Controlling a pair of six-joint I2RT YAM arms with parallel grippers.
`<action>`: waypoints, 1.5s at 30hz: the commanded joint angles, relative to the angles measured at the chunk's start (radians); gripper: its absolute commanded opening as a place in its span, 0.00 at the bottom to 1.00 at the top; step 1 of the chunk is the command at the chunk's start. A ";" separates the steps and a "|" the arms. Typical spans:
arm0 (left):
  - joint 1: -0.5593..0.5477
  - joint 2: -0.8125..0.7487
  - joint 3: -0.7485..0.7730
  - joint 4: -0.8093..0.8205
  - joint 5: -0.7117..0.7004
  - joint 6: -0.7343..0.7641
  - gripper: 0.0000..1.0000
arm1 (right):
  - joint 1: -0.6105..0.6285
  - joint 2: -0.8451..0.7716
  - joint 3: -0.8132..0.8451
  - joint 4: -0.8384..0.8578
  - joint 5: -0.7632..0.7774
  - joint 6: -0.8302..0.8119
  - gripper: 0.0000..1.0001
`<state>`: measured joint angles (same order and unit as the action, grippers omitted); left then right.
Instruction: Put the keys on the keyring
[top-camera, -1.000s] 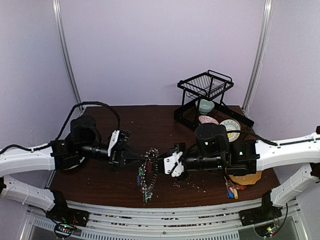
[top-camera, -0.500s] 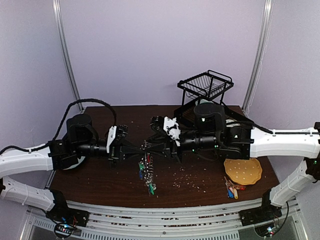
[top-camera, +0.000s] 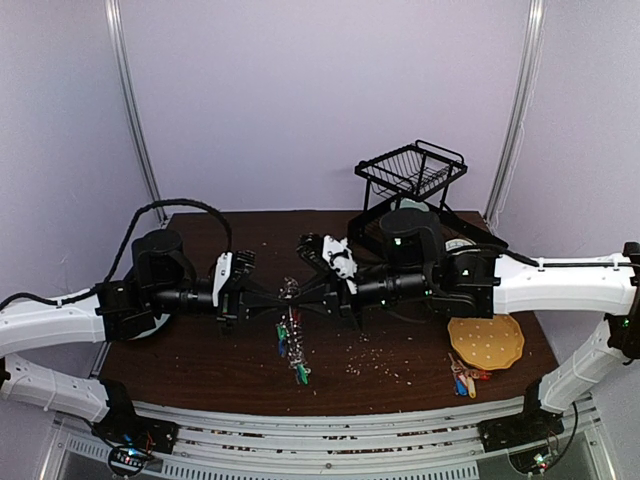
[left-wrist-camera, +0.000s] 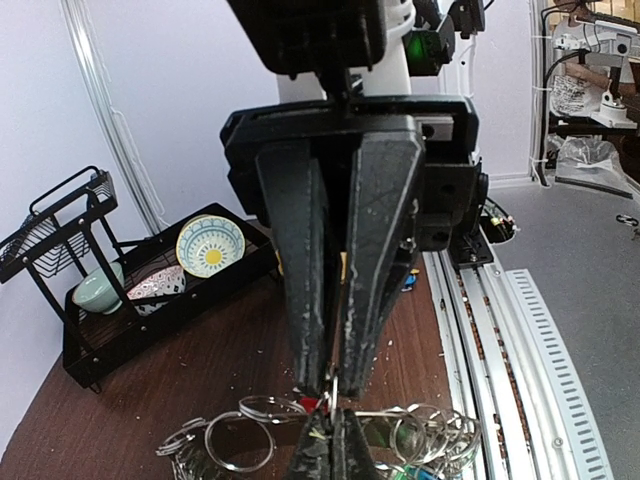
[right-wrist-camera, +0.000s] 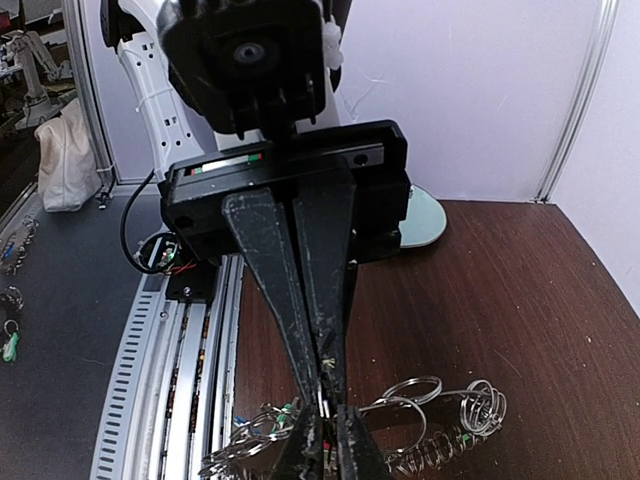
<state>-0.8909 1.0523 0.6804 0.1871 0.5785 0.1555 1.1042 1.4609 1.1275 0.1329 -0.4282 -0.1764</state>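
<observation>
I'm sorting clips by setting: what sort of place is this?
Probably a robot lab cell: plain pale backdrop, brown table on slotted aluminium rails, staged black dish rack.

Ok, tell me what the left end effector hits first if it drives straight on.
The left end effector is pinching the keyring; just beyond, seemingly almost tip to tip, the right end effector faces it.
</observation>
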 joint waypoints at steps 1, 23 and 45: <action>0.004 -0.027 0.004 0.099 -0.009 0.011 0.00 | -0.005 -0.006 0.025 -0.033 -0.012 -0.003 0.00; -0.009 0.022 0.038 0.070 -0.067 0.018 0.38 | 0.035 0.123 0.496 -0.764 0.255 -0.316 0.00; -0.034 0.057 0.031 0.110 -0.053 -0.034 0.13 | 0.073 0.135 0.479 -0.660 0.221 -0.321 0.00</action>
<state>-0.9176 1.1034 0.6876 0.2348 0.5034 0.1337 1.1717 1.6001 1.5860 -0.5865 -0.2054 -0.4942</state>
